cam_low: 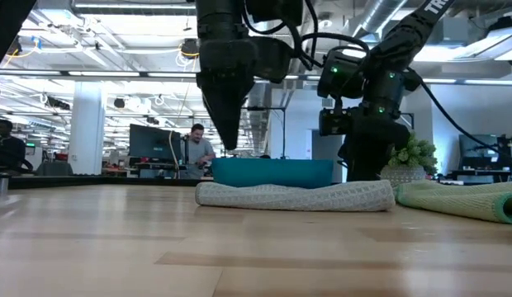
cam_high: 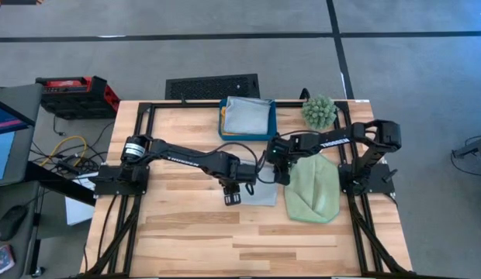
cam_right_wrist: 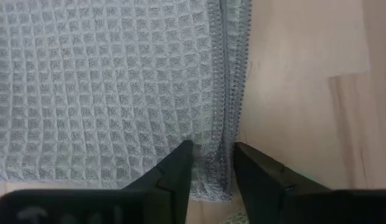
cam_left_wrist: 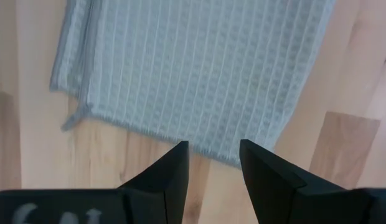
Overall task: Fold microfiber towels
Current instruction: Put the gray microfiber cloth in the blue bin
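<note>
The left gripper (cam_left_wrist: 213, 155) is hovering, narrowly open, over the pale grey-blue waffle-weave microfiber towel (cam_high: 262, 188). The right gripper (cam_right_wrist: 211, 160) is straddling its stitched edge, probably for pinching and folding it

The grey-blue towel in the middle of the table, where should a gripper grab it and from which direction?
Judging by its pose, grip the grey-blue towel at a stitched corner, coming straight down: it lies flat, so only its edges offer a pinch. The left gripper hovers open over one edge.
</note>
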`<state>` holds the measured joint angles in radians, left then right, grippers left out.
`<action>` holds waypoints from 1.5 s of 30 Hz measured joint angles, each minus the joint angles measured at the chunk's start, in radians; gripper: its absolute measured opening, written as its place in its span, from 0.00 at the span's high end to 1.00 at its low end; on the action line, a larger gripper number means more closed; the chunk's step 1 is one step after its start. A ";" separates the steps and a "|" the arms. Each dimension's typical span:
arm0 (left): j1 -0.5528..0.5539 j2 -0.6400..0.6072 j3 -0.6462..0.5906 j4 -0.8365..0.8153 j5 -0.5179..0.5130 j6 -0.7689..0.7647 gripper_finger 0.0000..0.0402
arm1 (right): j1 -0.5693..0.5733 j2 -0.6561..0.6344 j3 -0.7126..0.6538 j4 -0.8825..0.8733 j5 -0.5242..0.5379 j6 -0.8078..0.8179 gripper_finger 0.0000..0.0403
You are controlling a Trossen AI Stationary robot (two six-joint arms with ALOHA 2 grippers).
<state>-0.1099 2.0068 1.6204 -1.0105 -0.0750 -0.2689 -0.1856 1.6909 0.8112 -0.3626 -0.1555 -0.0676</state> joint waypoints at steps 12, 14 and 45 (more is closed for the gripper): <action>0.051 -0.001 -0.058 -0.002 -0.001 0.063 0.66 | 0.017 -0.023 -0.003 0.018 0.005 -0.035 0.94; 0.074 -0.001 -0.058 0.031 -0.001 0.135 0.66 | 0.030 -0.041 -0.005 0.014 0.008 -0.046 0.94; 0.302 0.086 -0.055 0.408 0.278 0.694 0.66 | 0.168 -0.077 0.077 -0.003 0.079 -0.264 0.97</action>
<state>0.1921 2.0930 1.5656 -0.6029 0.2029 0.4246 -0.0180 1.6142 0.8884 -0.3657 -0.0769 -0.3312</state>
